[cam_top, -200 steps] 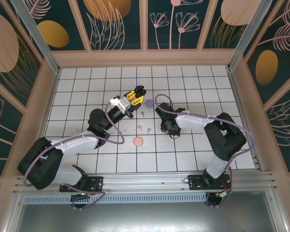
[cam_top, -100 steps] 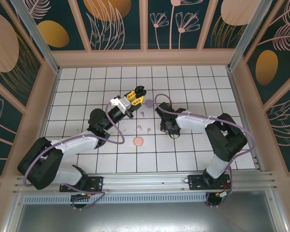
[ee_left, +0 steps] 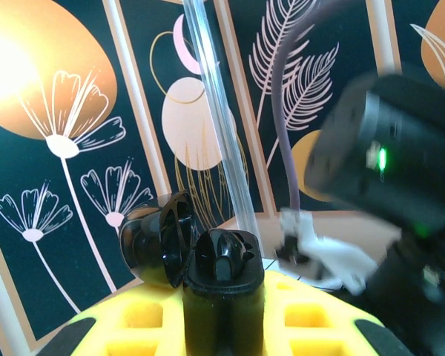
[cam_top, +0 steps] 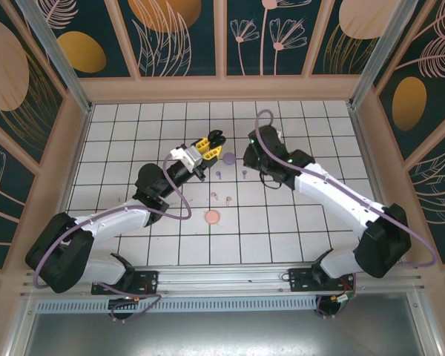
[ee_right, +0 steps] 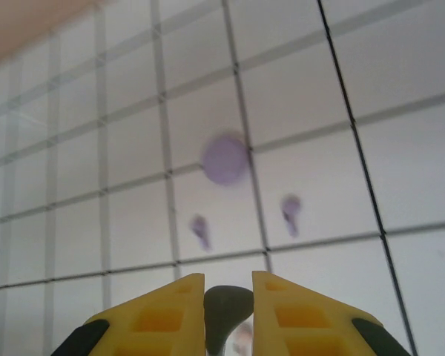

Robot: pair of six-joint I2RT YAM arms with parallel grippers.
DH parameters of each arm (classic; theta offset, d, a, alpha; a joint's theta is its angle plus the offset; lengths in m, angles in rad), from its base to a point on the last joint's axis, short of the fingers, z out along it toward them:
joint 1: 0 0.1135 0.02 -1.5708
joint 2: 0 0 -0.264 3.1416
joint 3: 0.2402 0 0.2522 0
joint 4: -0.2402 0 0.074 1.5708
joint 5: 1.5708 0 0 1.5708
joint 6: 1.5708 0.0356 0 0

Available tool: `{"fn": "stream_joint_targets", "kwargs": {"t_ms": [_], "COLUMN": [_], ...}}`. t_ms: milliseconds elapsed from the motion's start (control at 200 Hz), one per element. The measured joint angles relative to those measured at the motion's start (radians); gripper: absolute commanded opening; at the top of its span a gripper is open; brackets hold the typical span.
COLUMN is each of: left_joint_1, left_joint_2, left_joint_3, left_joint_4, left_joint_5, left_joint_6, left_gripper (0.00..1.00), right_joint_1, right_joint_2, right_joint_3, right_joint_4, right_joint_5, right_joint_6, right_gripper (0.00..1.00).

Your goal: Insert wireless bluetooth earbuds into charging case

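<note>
- The left pincer [ee_left: 224, 308] is clamped on the black case [ee_left: 221, 259]. The lid is swung open to the left, and the case is held up off the tabletop [cam_top: 304, 222].
- The right pincer [ee_right: 228, 285] has its jaws nearly together on a small dark thing, which I take for a black earbud [ee_right: 227, 304] (too blurred to be sure).
- Ahead of the right pincer the lilac earbuds [ee_right: 291, 210] lie loose on the tiles, one to either side of its line. The lilac case [ee_right: 225, 158] sits just beyond them.
- The pink earbuds [cam_top: 215, 196] lie side by side on the arm-base side of the left pincer, and the pink case [cam_top: 212, 217] is nearer the bases again.
- Handling, as I judge it: each bud is feather-light, hard and glossy, so a sideways nudge would make it skid or flick away.
- A bud is best taken across its bulbous head, with the stem left free to point into its well. A light squeeze should be enough, and the case needs holding steady.
</note>
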Motion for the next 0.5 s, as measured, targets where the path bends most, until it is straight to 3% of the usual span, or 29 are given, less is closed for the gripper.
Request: {"fn": "stream_joint_targets", "kwargs": {"t_ms": [265, 495], "left_joint_1": [0.000, 0.000], "left_joint_2": [0.000, 0.018], "left_joint_3": [0.021, 0.048], "left_joint_4": [-0.018, -0.024], "left_joint_5": [0.011, 0.024], "left_joint_6": [0.004, 0.003], "left_gripper": [0.00, 0.00], "right_joint_1": [0.000, 0.024], "right_joint_2": [-0.050, -0.062], "right_joint_3": [0.232, 0.288], "right_joint_4": [0.015, 0.053], "right_joint_5": [-0.002, -0.021], "right_joint_6": [-0.129, -0.224], "right_gripper": [0.19, 0.19]}}
